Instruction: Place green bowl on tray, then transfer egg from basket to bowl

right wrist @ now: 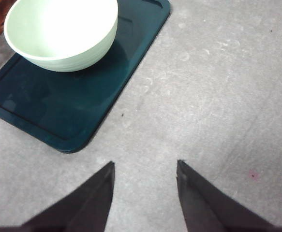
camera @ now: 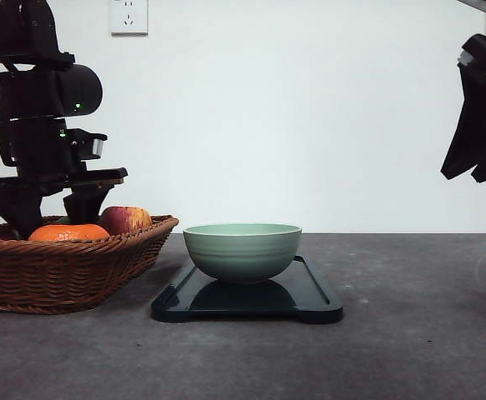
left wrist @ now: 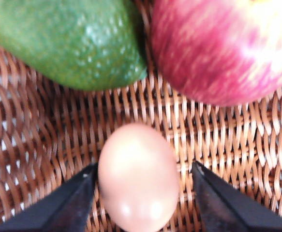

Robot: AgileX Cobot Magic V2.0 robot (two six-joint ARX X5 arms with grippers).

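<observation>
Left gripper (left wrist: 141, 203) is sitting spread around the egg (left wrist: 138, 176) in the basket (camera: 67, 271), far left. Green bowl (camera: 243, 250) is resting on the tray (camera: 313, 296). Right gripper (right wrist: 145, 193) is hanging parted, holding nothing.

no readable text, labels or numbers

Sage-green bowl (camera: 242, 250) upright on black tray (camera: 309, 302); egg (left wrist: 138, 176) in wicker basket (camera: 59, 271).

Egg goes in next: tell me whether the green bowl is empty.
Empty, where visible. The right wrist view shows bare pale interior in the green bowl; its far side is cropped.
</observation>
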